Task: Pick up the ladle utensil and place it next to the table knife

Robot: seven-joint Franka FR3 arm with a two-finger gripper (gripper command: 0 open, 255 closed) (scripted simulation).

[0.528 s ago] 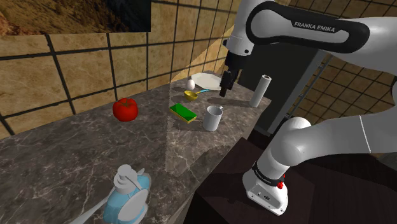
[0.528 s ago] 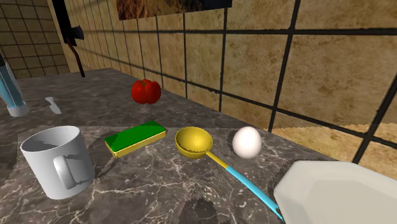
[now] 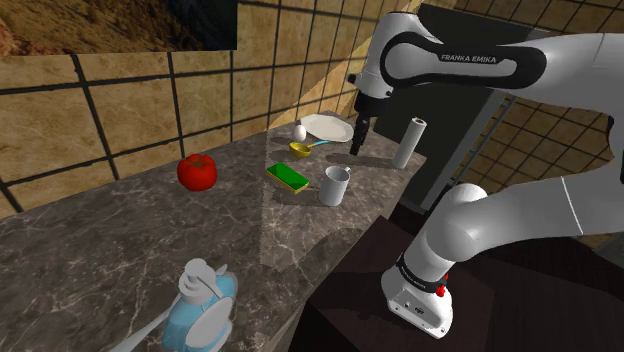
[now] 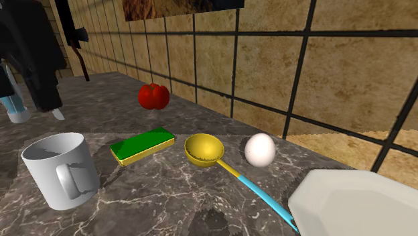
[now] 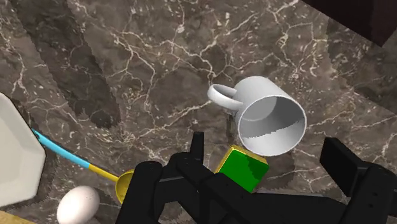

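Observation:
The ladle (image 4: 204, 149) lies on the marble counter, its yellow bowl beside a white egg (image 4: 260, 149) and its blue handle running under the rim of a white plate (image 4: 355, 201). The shoulder view has the ladle (image 3: 302, 149) far along the counter, with my black gripper (image 3: 357, 135) hovering just right of it, above the surface. Through the wrist camera the ladle (image 5: 60, 153) lies off to one side of the gripper (image 5: 270, 159), whose fingers stand apart and hold nothing. A pale knife-like piece (image 3: 140, 335) lies at the counter's near end.
A white mug (image 5: 270, 124) and a green sponge (image 5: 245, 167) sit right below the hand. A red tomato (image 3: 197, 171) stands by the tiled wall, a white roll (image 3: 409, 142) at the counter's far right edge, and a blue-and-white object (image 3: 203, 305) near the front.
The hand has shifted and turned slightly, and now enters the second exterior view at its upper left. Nothing on the counter has moved.

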